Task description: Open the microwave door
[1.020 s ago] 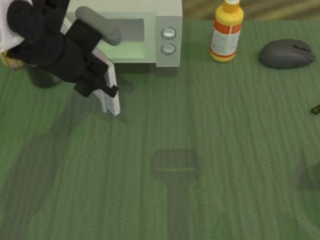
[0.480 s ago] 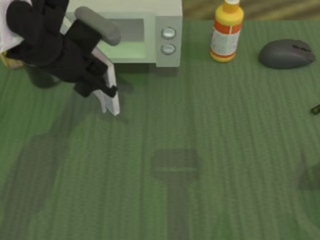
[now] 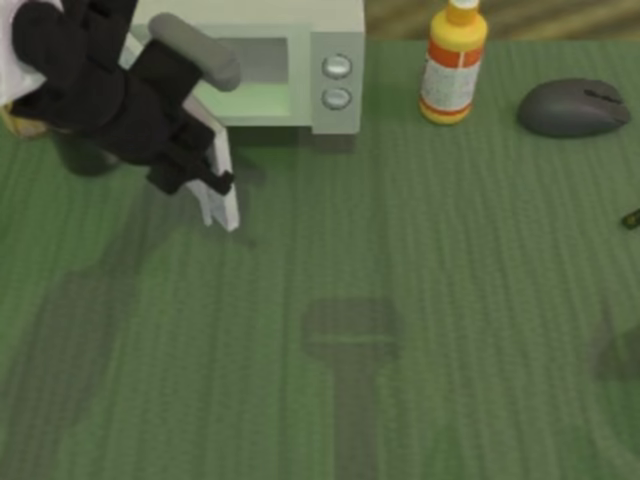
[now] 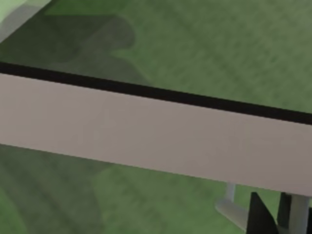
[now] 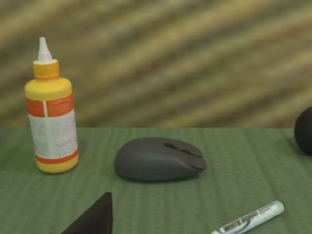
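The off-white microwave (image 3: 335,40) stands at the table's back, left of centre, its two silver knobs facing the front and its pale green inside showing. Its door (image 3: 228,195) stands swung out towards the front, seen edge-on from above. My left gripper (image 3: 207,182) is at the door's free edge, shut on the door's handle. The left wrist view shows the door's pale edge (image 4: 146,131) across the picture, with the grey handle (image 4: 229,210) beneath it beside a black fingertip (image 4: 259,218). My right gripper is outside the top view; one dark fingertip (image 5: 95,219) shows in its wrist view.
A yellow bottle (image 3: 453,65) stands right of the microwave, and a grey computer mouse (image 3: 572,108) lies at the back right. A white marker (image 5: 248,219) lies near the right edge. A dark object (image 3: 85,155) sits under the left arm.
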